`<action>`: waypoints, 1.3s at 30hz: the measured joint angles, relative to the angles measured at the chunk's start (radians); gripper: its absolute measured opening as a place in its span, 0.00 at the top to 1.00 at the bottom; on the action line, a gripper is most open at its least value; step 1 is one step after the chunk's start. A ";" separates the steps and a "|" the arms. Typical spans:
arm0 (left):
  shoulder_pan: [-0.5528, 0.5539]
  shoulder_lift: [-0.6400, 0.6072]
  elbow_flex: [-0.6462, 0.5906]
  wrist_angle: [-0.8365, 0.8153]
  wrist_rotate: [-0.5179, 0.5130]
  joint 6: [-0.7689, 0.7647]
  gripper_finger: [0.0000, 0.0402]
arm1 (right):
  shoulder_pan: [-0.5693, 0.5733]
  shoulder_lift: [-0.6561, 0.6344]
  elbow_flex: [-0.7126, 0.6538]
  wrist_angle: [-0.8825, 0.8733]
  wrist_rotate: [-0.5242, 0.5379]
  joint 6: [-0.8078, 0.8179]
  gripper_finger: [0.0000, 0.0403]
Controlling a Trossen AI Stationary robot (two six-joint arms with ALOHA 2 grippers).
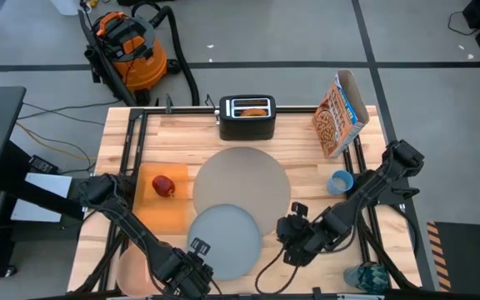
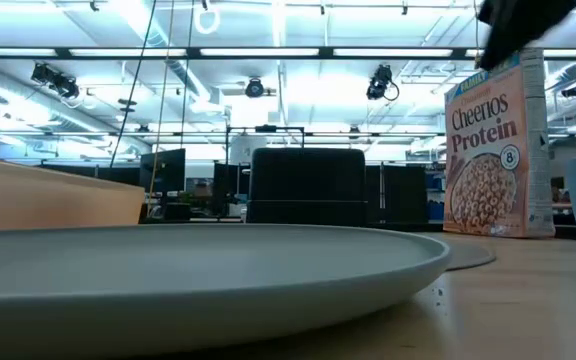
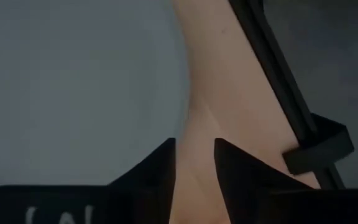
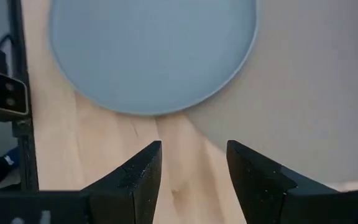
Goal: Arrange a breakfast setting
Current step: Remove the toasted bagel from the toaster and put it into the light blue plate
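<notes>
The grey-blue plate (image 1: 223,240) lies at the near middle, its far rim overlapping the round grey placemat (image 1: 242,185). The red apple (image 1: 163,185) rests in the orange tray (image 1: 163,207) left of the mat. The pale pink bowl (image 1: 130,271) sits at the near left corner, partly under my left arm. The blue cup (image 1: 340,182) stands right of the mat. The toasted bread (image 1: 253,111) sticks up from the toaster's slot. My left gripper (image 1: 192,271) is narrowly open and empty at the plate's near left rim. My right gripper (image 4: 193,168) is open and empty, right of the plate. The spoon is out of view.
The black toaster (image 1: 247,117) stands at the far middle and the cereal box (image 1: 340,112) at the far right. A teal object (image 1: 365,277) sits at the near right corner. Dark frame rails run along the table's left and right sides.
</notes>
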 joint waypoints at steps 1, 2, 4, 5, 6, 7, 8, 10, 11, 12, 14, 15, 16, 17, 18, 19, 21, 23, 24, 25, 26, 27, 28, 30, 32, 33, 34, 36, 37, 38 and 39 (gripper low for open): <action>0.003 -0.012 0.004 -0.017 0.000 -0.003 0.69 | -0.015 -0.020 0.000 -0.002 -0.002 -0.028 0.53; 0.007 -0.025 0.009 -0.040 0.000 -0.003 0.69 | -0.032 -0.041 0.000 -0.003 -0.002 -0.054 0.53; 0.022 -0.051 0.025 -0.070 -0.014 -0.003 0.69 | -0.071 -0.088 0.000 -0.004 0.003 -0.105 0.53; 0.030 -0.066 0.030 -0.083 -0.030 -0.004 0.69 | -0.093 -0.111 0.000 -0.002 0.011 -0.135 0.53; 0.041 -0.082 0.033 -0.093 -0.041 -0.005 0.69 | -0.116 -0.132 0.000 0.002 0.023 -0.169 0.53; 0.055 -0.101 0.034 -0.093 -0.053 -0.011 0.69 | -0.139 -0.153 0.000 0.007 0.038 -0.207 0.53; 0.073 -0.119 0.036 -0.089 -0.062 -0.026 0.69 | -0.163 -0.171 0.000 0.008 0.053 -0.252 0.53; 0.111 -0.152 0.037 -0.087 -0.070 -0.063 0.69 | -0.214 -0.208 0.000 0.027 0.079 -0.348 0.53; 0.133 -0.170 0.036 -0.085 -0.073 -0.084 0.69 | -0.240 -0.227 0.000 0.042 0.088 -0.393 0.53; 0.157 -0.186 0.036 -0.076 -0.074 -0.101 0.69 | -0.268 -0.245 0.000 0.057 0.089 -0.439 0.53; 0.195 -0.224 0.036 -0.052 -0.082 -0.125 0.69 | -0.318 -0.285 0.000 0.104 0.085 -0.531 0.53; 0.216 -0.245 0.036 -0.041 -0.093 -0.134 0.69 | -0.342 -0.305 0.000 0.130 0.078 -0.577 0.53; 0.237 -0.264 0.036 -0.017 -0.100 -0.135 0.69 | -0.365 -0.326 0.000 0.156 0.069 -0.618 0.53; 0.257 -0.284 0.036 0.012 -0.114 -0.135 0.69 | -0.387 -0.347 0.000 0.182 0.057 -0.657 0.53; 0.276 -0.304 0.036 0.031 -0.126 -0.135 0.69 | -0.410 -0.365 0.002 0.201 0.046 -0.696 0.53; 0.300 -0.326 0.036 0.051 -0.134 -0.135 0.69 | -0.436 -0.379 0.013 0.205 0.029 -0.734 0.52; 0.349 -0.369 0.036 0.115 -0.145 -0.134 0.69 | -0.486 -0.391 0.061 0.190 -0.003 -0.806 0.50; 0.400 -0.415 0.036 0.158 -0.156 -0.131 0.69 | -0.540 -0.385 0.133 0.169 -0.028 -0.872 0.47; 0.425 -0.437 0.036 0.185 -0.162 -0.120 0.69 | -0.567 -0.378 0.173 0.169 -0.043 -0.906 0.44; 0.450 -0.459 0.036 0.207 -0.170 -0.106 0.69 | -0.595 -0.365 0.213 0.168 -0.059 -0.939 0.42; 0.472 -0.483 0.036 0.219 -0.184 -0.090 0.69 | -0.625 -0.348 0.255 0.169 -0.077 -0.970 0.39; 0.492 -0.504 0.036 0.227 -0.200 -0.077 0.69 | -0.656 -0.330 0.294 0.166 -0.099 -0.994 0.37; 0.514 -0.525 0.036 0.239 -0.214 -0.058 0.69 | -0.690 -0.310 0.330 0.157 -0.129 -1.014 0.35; 0.546 -0.569 0.036 0.244 -0.238 -0.031 0.69 | -0.763 -0.266 0.393 0.142 -0.210 -1.040 0.32; 0.580 -0.610 0.036 0.244 -0.246 0.002 0.69 | -0.836 -0.224 0.432 0.135 -0.284 -1.049 0.32; 0.597 -0.630 0.036 0.244 -0.246 0.022 0.69 | -0.867 -0.200 0.448 0.136 -0.316 -1.057 0.32; 0.612 -0.649 0.036 0.240 -0.245 0.038 0.69 | -0.897 -0.176 0.459 0.138 -0.345 -1.064 0.33; 0.641 -0.684 0.036 0.234 -0.245 0.077 0.69 | -0.950 -0.120 0.476 0.130 -0.384 -1.079 0.34; 0.656 -0.705 0.036 0.223 -0.244 0.097 0.69 | -0.971 -0.091 0.485 0.126 -0.397 -1.083 0.35; 0.671 -0.722 0.036 0.210 -0.241 0.111 0.69 | -0.991 -0.058 0.495 0.116 -0.411 -1.085 0.35; 0.690 -0.739 0.036 0.201 -0.237 0.128 0.69 | -1.009 -0.028 0.505 0.101 -0.425 -1.085 0.36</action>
